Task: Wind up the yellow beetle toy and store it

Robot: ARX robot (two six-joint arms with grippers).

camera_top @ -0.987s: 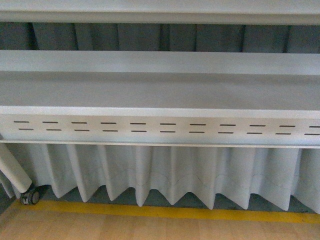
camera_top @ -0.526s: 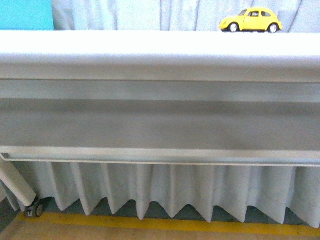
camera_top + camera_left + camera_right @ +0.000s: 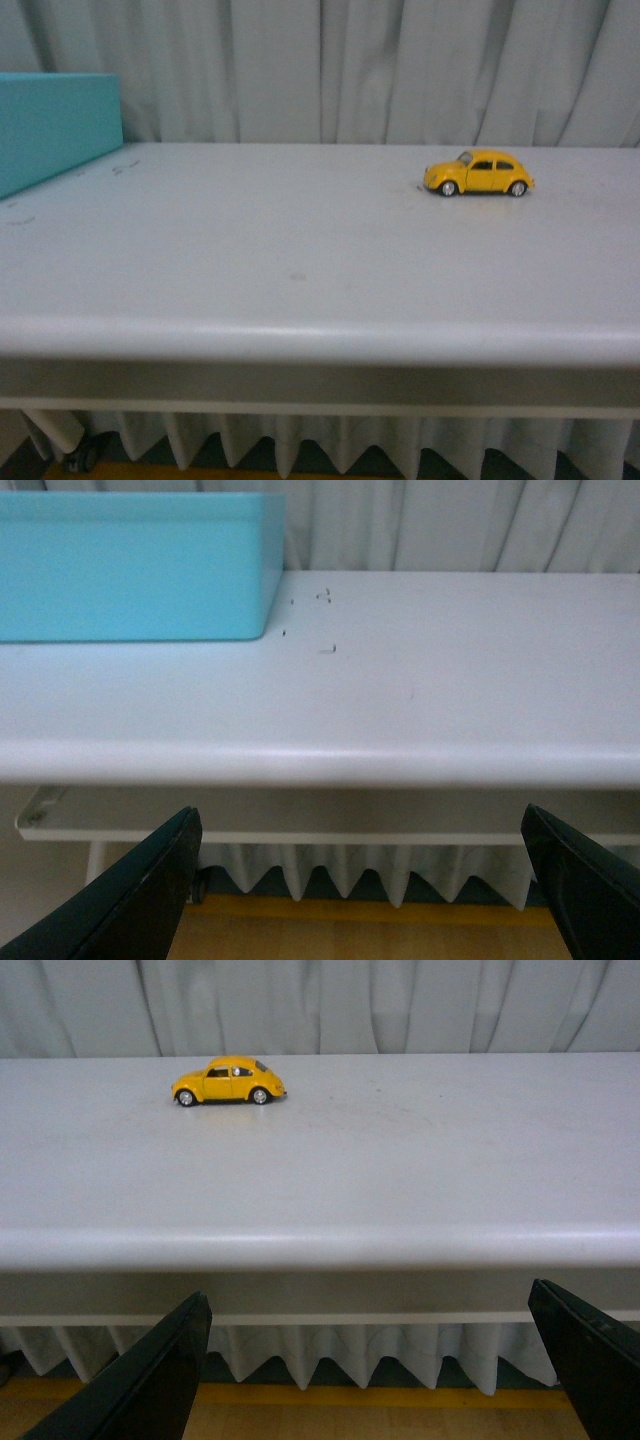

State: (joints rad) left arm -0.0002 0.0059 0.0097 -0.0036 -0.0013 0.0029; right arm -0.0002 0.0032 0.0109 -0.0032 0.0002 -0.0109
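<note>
Front view: one yellow beetle toy (image 3: 479,173), one turquoise box (image 3: 55,125)

- No text, label, brand, number or sign can be read in any view.
- A few small dark marks (image 3: 325,648) lie on the white table (image 3: 450,700) towards its far left corner, just beside the turquoise box (image 3: 130,565). They are too small to tell whether they are characters.
- The yellow beetle toy (image 3: 478,173), near the table's far edge towards the right, shows too small for any lettering to be made out.
</note>
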